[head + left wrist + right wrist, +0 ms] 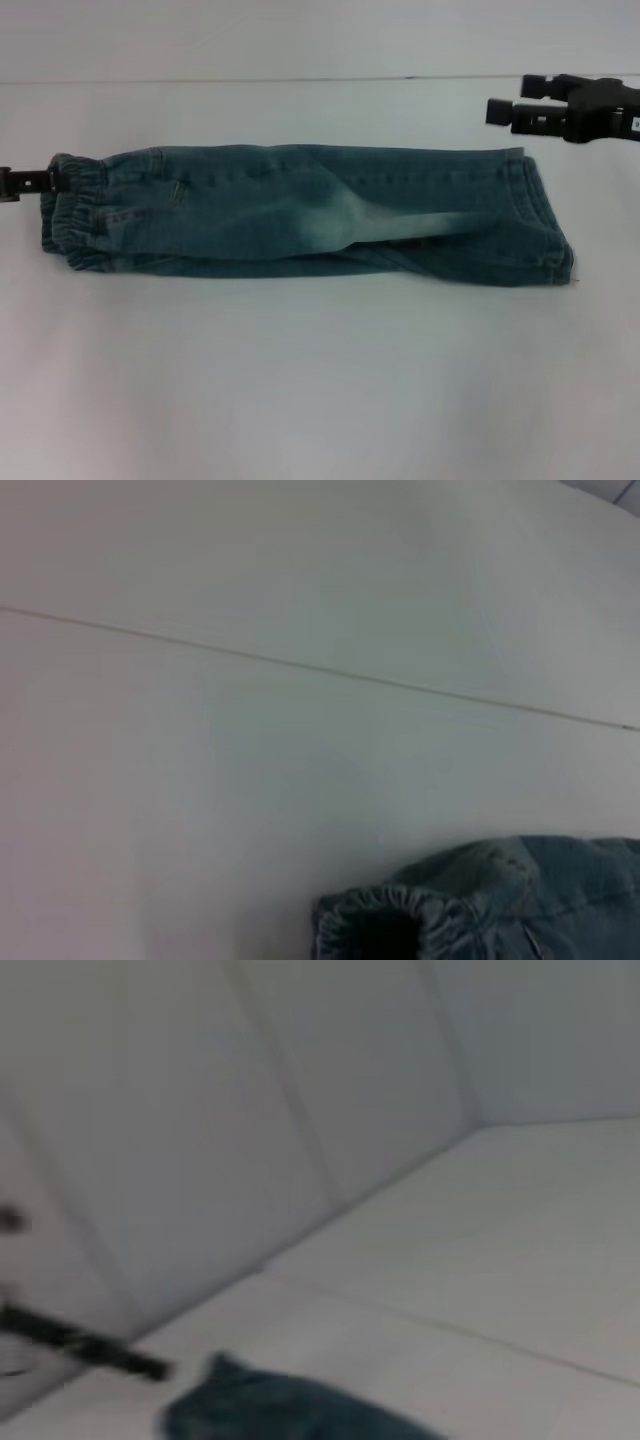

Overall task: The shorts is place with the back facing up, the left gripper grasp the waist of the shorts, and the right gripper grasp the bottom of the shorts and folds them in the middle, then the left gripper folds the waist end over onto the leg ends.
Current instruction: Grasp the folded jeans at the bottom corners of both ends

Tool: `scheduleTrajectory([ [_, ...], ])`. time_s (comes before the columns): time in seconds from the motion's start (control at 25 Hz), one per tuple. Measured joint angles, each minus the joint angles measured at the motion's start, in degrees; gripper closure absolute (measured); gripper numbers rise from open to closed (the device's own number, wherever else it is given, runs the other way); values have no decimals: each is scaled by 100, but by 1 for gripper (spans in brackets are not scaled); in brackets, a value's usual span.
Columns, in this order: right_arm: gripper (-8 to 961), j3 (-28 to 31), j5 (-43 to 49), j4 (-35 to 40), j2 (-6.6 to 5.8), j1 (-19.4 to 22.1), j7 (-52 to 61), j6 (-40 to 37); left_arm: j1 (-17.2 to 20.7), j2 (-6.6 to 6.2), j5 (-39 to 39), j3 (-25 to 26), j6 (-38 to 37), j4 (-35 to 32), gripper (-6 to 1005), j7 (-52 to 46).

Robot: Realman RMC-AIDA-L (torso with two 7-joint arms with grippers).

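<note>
The shorts (300, 215) lie folded lengthwise into a long band across the white table (320, 380). The ruffled waist (75, 215) is at the left end and the bottom of the shorts (535, 215), the flat leg hems, at the right end. My left gripper (40, 182) comes in from the left edge and reaches the waist's far corner. My right gripper (510, 98) hovers open beyond the leg ends, apart from the cloth and holding nothing. The left wrist view shows the waist (400, 920); the right wrist view shows the shorts (270, 1410) with the left gripper (90, 1345) beside them.
A thin seam (300, 78) runs across the table behind the shorts. Bare white surface lies in front of the shorts and beyond them. No other objects are in view.
</note>
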State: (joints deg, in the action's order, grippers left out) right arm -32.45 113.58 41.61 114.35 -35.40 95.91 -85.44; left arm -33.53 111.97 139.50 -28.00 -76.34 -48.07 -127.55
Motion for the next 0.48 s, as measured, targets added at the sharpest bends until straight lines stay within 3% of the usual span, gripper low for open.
scheduleTrajectory([
  [0.28,-5,-261,19,261,-72,58,-134,-1978,88,-5,6,-36,-441,-128,92,175],
  [0.48,-5,-710,85,275,13,196,-235,-2077,50,-19,347,-185,-630,-136,93,565],
])
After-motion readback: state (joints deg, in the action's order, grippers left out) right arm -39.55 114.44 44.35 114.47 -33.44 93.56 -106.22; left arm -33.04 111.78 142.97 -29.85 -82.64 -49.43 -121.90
